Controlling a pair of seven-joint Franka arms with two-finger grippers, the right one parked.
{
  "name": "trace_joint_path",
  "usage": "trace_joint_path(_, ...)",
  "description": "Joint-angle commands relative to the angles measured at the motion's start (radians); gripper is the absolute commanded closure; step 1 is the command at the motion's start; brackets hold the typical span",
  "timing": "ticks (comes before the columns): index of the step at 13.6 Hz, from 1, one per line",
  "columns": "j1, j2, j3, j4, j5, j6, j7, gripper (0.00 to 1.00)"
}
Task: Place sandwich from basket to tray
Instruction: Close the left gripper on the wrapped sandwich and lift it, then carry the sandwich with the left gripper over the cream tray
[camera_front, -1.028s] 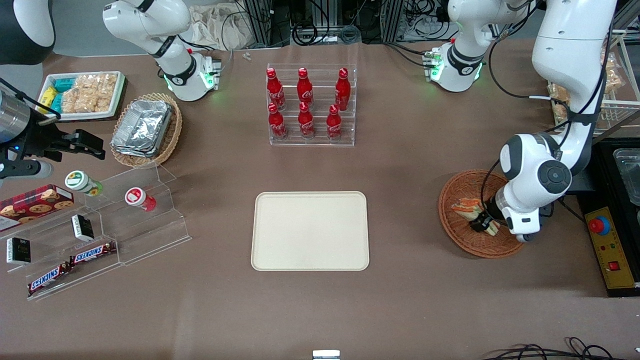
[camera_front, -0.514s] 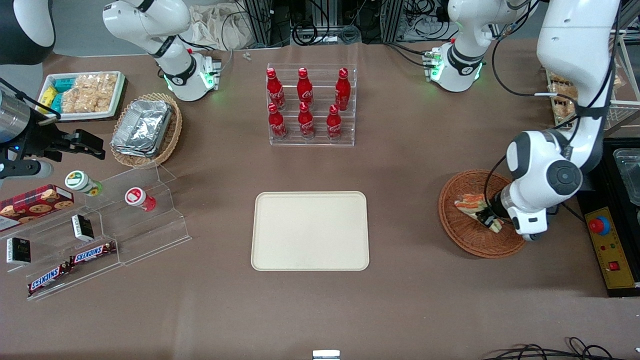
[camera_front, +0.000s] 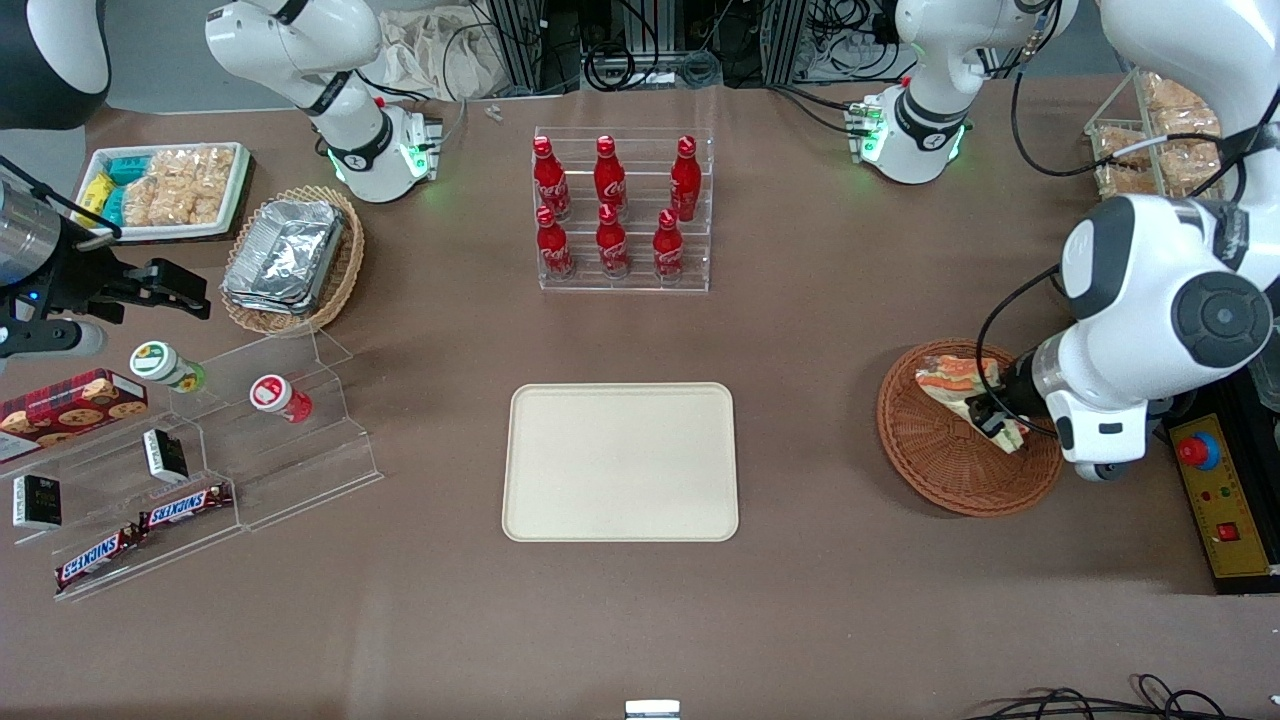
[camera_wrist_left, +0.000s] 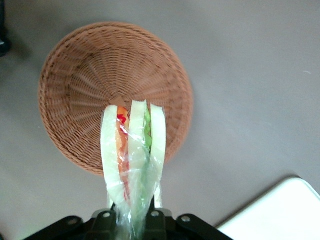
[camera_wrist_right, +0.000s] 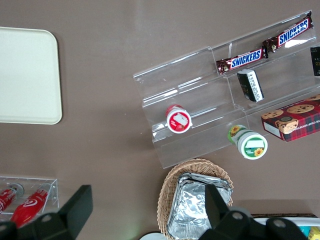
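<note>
1. The gripper (camera_front: 997, 418) is clamped on the sandwich (camera_front: 958, 385), holding it raised above the wicker basket (camera_front: 940, 470).
2. Carry it level toward the cream tray (camera_front: 620, 462), staying high enough to clear the basket rim; the wrap looks slippery.
3. The arm's wrist is bent over the basket, the gripper pointing down.

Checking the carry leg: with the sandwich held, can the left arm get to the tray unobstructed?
Probably yes. The gripper is shut on the sandwich, lifted above the basket. Only bare tabletop lies between the basket and the tray, whose surface holds nothing.
</note>
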Motion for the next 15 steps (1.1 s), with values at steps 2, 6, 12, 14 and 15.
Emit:
trace_joint_path(2, -0.016, 0.052, -0.116, 0.1, 0.027, -0.019, 0.038, 1.0)
trace_joint_path(6, -0.185, 0.141, -0.132, 0.118, 0.127, 0.06, 0.247, 0.99)
trace_joint_path(12, -0.331, 0.351, -0.132, 0.152, 0.133, 0.327, 0.375, 0.98)
trace_joint_path(14, -0.365, 0.441, -0.132, 0.183, 0.185, 0.357, 0.373, 1.0)
trace_joint_path(15, -0.378, 0.481, -0.132, 0.204, 0.191, 0.361, 0.373, 1.0)
